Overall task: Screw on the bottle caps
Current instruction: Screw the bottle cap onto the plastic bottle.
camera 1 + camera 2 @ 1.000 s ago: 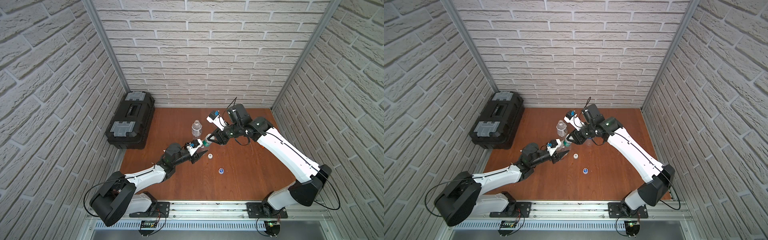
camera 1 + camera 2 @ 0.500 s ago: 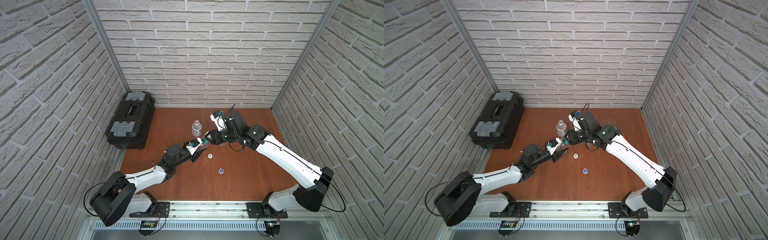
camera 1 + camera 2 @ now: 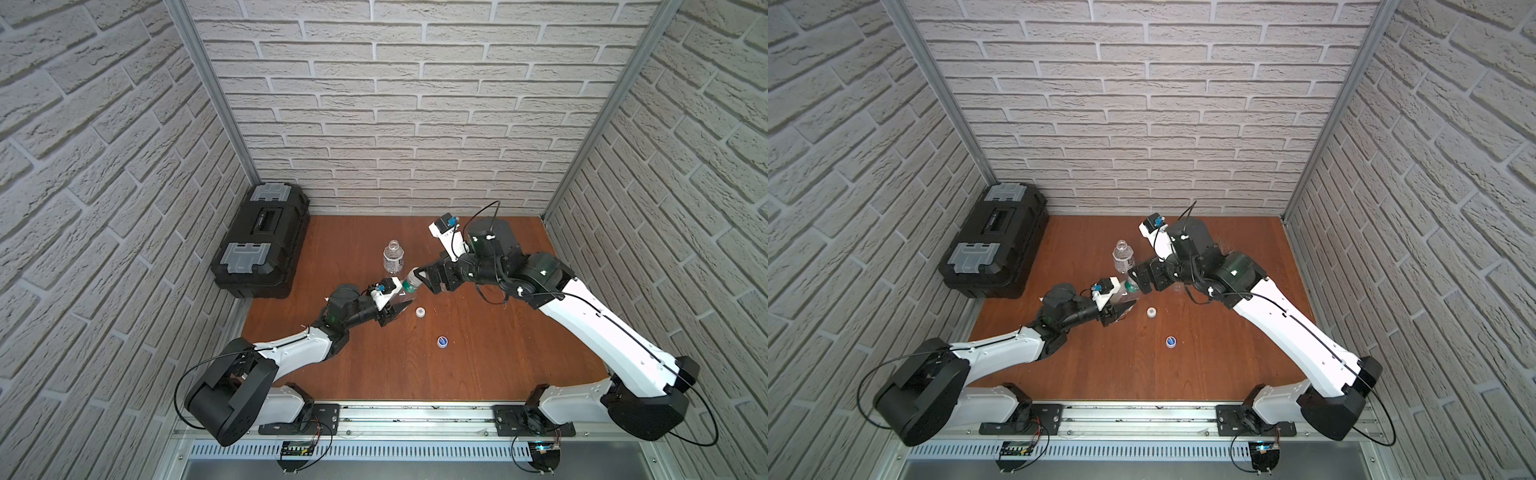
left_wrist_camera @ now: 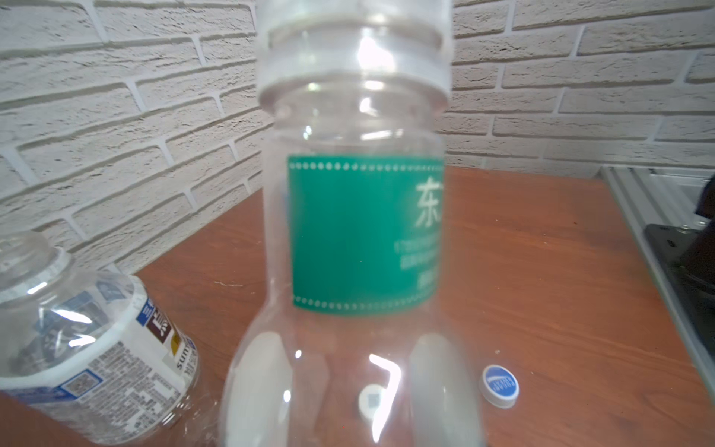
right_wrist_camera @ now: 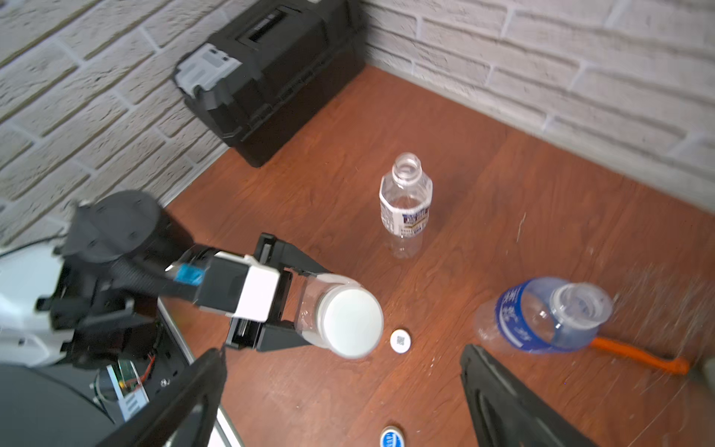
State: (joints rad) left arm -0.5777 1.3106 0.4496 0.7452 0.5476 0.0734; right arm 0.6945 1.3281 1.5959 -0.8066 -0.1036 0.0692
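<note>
Since the wide cap sits on the green bottle, I count one of three done, though I can't tell if it is tight. The small cap and blue cap lie on the counter. The white bottle and blue bottle are open. My left fingers squeeze the green bottle near the counter's middle. It leans, top toward my right fingers, which are spread wide and empty.

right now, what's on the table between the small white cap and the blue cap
Nothing. Only bare wooden table separates the small white cap from the blue cap, as both top views and the right wrist view show.
</note>
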